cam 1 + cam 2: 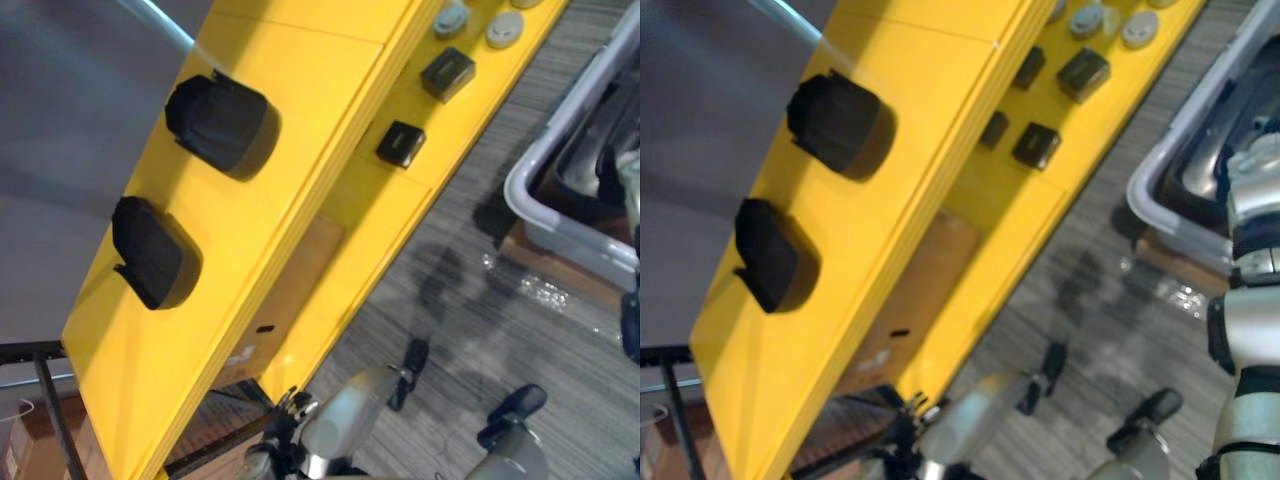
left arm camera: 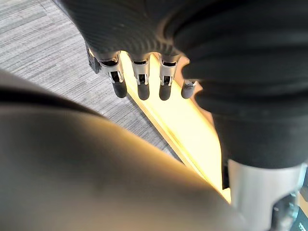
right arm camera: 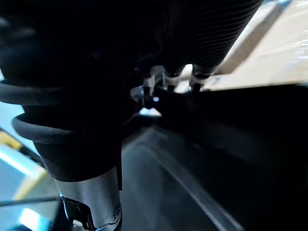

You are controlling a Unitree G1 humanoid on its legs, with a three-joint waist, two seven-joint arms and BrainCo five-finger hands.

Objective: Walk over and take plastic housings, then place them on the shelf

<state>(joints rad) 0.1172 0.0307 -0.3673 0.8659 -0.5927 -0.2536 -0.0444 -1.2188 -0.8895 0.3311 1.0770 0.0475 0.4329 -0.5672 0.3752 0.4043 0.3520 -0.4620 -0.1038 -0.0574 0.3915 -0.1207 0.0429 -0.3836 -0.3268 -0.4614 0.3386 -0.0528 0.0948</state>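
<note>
Two black plastic housings lie on the top board of the yellow shelf. More dark housings lie in a grey bin on the floor at the right. My right arm reaches down to that bin, and my right hand is deep among dark shapes inside it; what it touches is hidden. My left hand hangs by the shelf's yellow edge above the carpet, its fingers straight and holding nothing.
On the lower yellow board lie small black blocks and grey round parts. A brown box stands under the shelf. The bin rests on cardboard. Grey carpet runs between shelf and bin.
</note>
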